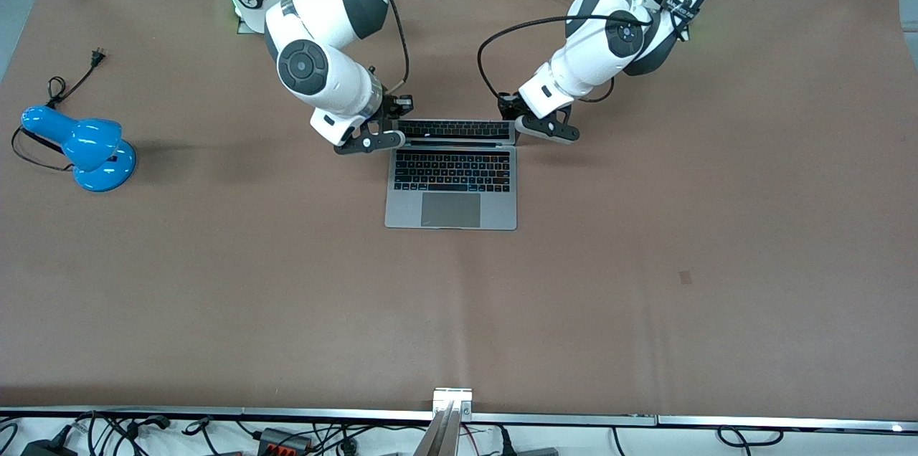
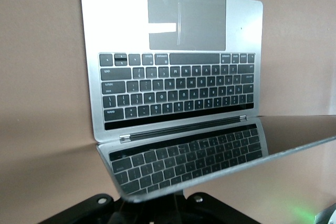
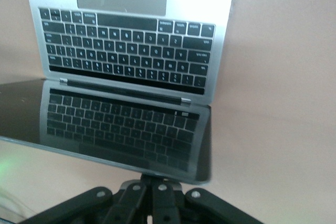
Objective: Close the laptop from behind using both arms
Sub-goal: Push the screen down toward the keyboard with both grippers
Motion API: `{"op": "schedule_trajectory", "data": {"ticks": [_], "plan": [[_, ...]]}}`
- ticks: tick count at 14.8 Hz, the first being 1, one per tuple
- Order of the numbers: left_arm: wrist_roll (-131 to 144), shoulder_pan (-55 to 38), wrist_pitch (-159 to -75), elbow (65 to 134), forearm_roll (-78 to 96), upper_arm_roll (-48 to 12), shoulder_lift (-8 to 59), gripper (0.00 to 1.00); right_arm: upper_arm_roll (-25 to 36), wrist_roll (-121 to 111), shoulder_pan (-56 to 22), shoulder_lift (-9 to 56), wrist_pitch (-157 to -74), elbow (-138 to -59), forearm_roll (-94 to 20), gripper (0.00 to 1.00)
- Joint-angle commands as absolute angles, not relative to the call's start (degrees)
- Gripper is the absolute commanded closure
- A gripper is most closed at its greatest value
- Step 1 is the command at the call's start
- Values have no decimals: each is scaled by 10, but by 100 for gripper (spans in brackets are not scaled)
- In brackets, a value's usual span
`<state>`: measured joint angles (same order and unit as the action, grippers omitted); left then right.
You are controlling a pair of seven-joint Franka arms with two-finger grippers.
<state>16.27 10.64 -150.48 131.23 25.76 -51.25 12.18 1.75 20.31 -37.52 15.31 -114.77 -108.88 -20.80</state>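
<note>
The silver-grey laptop (image 1: 452, 187) lies open in the middle of the brown table, its dark screen (image 1: 455, 130) tilted over the black keyboard. My right gripper (image 1: 391, 127) is shut, its fingertips against the lid's top edge at the corner toward the right arm's end. My left gripper (image 1: 518, 119) is shut and sits at the lid's other top corner. In the left wrist view the laptop (image 2: 173, 82) shows its keyboard mirrored in the screen, with the left gripper (image 2: 173, 196) under the lid edge. The right wrist view shows the laptop (image 3: 131, 51) and the right gripper (image 3: 151, 178) likewise.
A blue desk lamp (image 1: 82, 148) lies toward the right arm's end of the table, its black cord and plug (image 1: 97, 54) trailing beside it. A metal rail (image 1: 452, 406) runs along the table edge nearest the front camera.
</note>
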Motion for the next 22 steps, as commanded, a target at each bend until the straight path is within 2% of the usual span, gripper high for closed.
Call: {"op": "schedule_trajectory", "data": {"ticks": [1, 13, 22], "plan": [[140, 107, -1507, 1289, 246, -498, 148, 100, 18, 223, -380, 190, -1170, -1057, -216, 100], [141, 100, -1509, 1233, 167, -454, 240, 100, 34, 223, -366, 282, -1210, -983, -208, 100], [142, 94, -1558, 1221, 133, -442, 302, 100, 43, 222, -367, 366, -1269, -948, -193, 100]]}}
